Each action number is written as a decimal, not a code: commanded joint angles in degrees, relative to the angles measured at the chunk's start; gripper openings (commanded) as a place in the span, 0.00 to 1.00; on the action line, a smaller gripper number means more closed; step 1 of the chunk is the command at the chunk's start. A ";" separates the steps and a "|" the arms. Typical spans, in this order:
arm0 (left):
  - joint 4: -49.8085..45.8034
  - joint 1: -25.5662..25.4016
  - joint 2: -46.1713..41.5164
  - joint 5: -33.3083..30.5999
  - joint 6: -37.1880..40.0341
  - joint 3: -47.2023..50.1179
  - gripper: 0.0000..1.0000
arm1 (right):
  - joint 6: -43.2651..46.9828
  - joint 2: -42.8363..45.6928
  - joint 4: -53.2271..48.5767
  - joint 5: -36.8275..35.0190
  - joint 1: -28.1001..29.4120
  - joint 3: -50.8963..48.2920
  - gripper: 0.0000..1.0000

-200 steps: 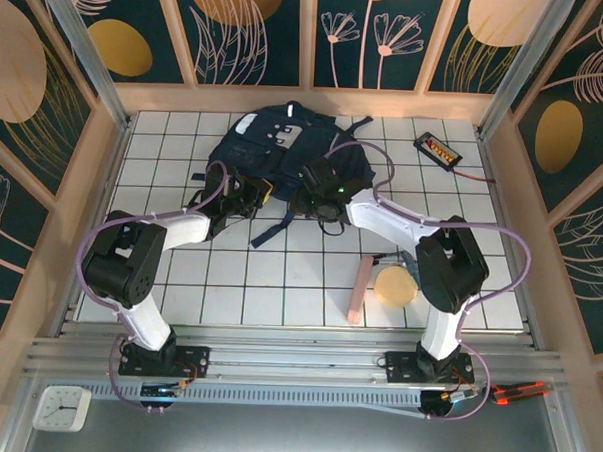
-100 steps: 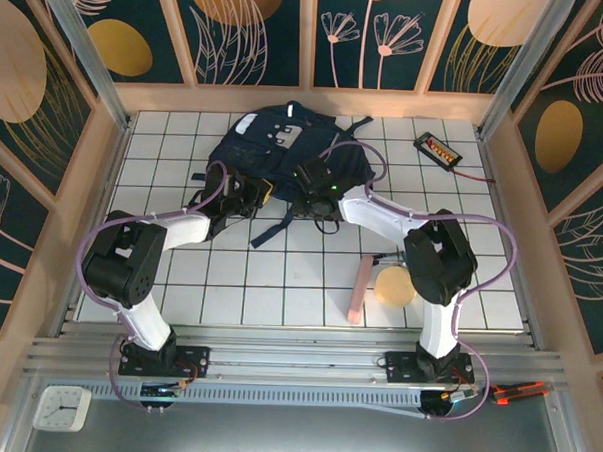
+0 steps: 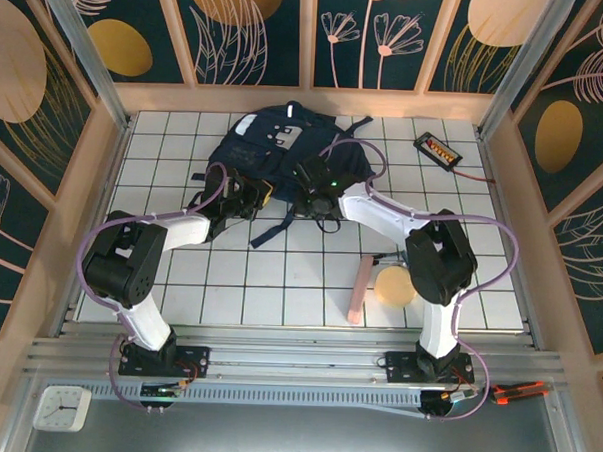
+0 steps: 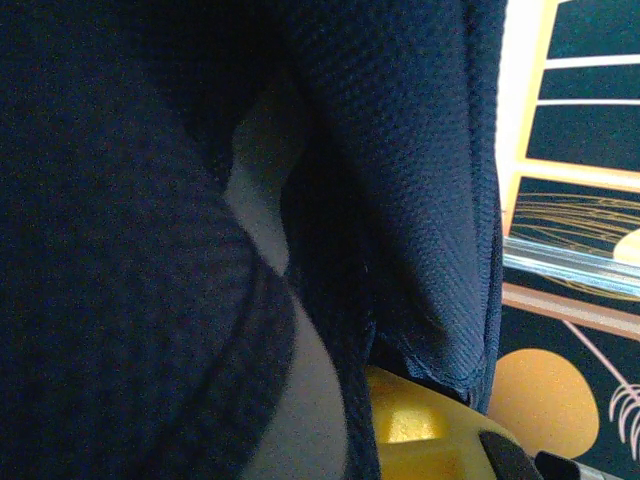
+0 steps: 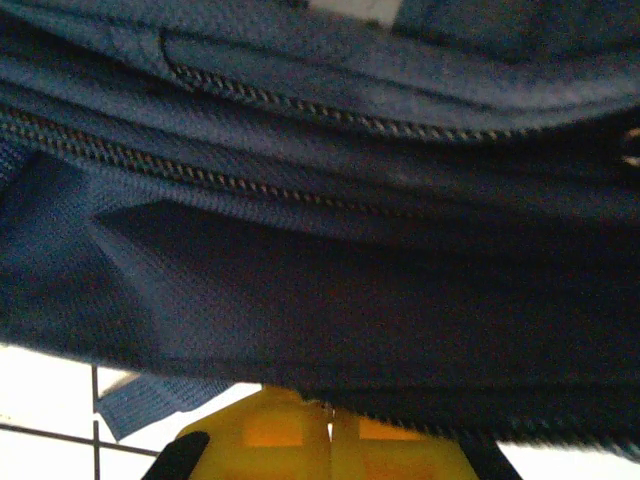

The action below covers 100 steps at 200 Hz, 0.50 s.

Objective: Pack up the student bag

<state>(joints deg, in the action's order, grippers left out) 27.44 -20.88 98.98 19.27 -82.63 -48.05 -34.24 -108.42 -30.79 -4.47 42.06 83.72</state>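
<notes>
Student bag (image 3: 270,153) lies on the table (image 3: 229,273), far middle; left gripper (image 3: 251,196) and right gripper (image 3: 309,189) each have jaws closed on fabric at its near edge.

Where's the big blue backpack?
In the top view, the student bag lies at the far middle of the tiled table, left of the small black device.
</notes>
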 commanded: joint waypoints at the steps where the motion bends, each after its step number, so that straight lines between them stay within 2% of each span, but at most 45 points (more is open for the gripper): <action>1: -1.23 1.15 -3.79 2.45 1.05 -2.29 0.00 | 2.35 5.53 -5.20 -0.27 -2.43 -2.47 0.00; 57: -8.37 5.57 -6.96 2.26 8.38 -2.76 0.00 | 8.21 8.77 -7.73 3.23 -9.08 -8.72 0.00; 100: -13.28 10.64 -8.02 5.71 14.36 -2.46 0.00 | 11.58 8.18 -6.45 3.16 -13.31 -9.42 0.00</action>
<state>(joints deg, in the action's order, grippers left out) 14.92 -13.65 94.13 22.87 -73.60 -48.71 -25.71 -101.36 -35.62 0.21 31.33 74.65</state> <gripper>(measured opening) 0.073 0.052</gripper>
